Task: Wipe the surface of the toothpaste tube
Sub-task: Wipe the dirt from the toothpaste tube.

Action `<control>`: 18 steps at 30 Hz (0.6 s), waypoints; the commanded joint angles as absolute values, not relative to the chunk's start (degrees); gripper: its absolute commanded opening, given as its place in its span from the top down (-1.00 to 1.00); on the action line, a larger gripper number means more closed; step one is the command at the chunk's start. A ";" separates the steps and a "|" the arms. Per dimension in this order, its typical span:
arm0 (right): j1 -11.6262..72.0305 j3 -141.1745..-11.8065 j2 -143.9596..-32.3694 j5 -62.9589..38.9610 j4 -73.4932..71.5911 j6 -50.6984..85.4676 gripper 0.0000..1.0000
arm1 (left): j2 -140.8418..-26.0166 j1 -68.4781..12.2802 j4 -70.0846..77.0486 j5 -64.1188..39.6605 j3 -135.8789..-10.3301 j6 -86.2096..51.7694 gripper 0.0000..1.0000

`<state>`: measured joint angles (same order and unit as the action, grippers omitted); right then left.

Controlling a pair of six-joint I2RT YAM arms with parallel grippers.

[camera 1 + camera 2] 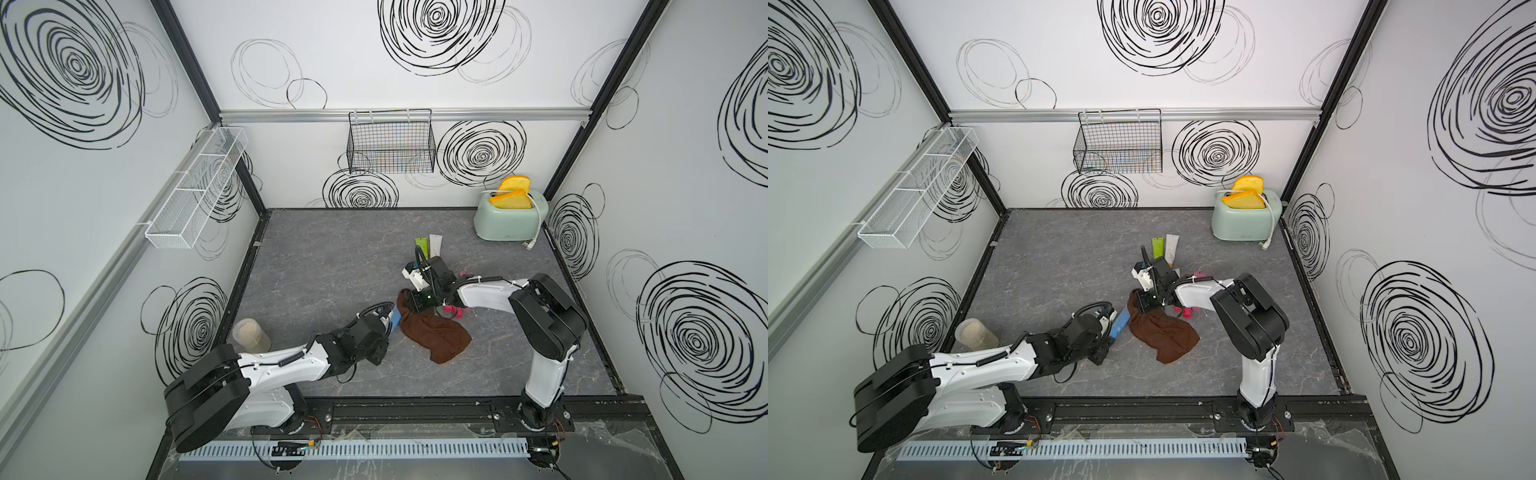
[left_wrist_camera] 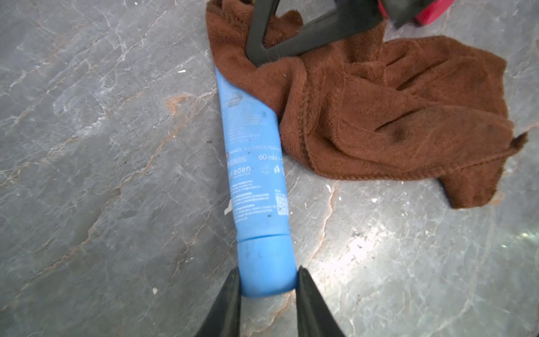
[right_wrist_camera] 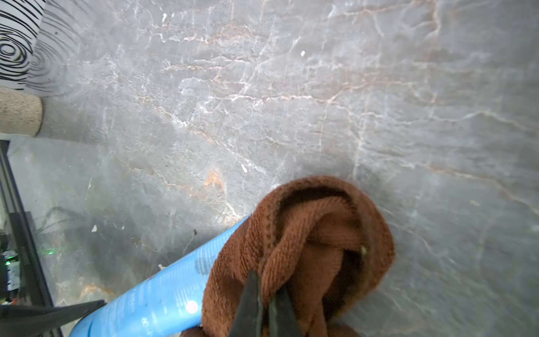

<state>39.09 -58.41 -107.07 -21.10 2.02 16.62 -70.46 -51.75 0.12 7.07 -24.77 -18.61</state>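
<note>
My left gripper (image 2: 268,273) clamps the cap end of the blue tube (image 2: 253,163), which lies flat on the table (image 2: 116,146) near centre, so I judge it cannot slide or roll under rubbing. To its right, my right gripper (image 3: 265,284) is pinched shut on a fold of the brown cloth (image 3: 306,233), bunched over the tube's far end as a wiping pad. I count one jar (image 1: 250,336), one blue tube, one cloth, several spare tubes (image 1: 435,245), and one toaster (image 1: 509,224) holding two toast slices (image 1: 513,195) at far right.
</note>
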 commanded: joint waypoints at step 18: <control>49.42 -47.80 -102.88 -25.37 -2.63 20.38 1.00 | -69.24 -52.32 4.55 5.02 -24.71 -17.58 1.00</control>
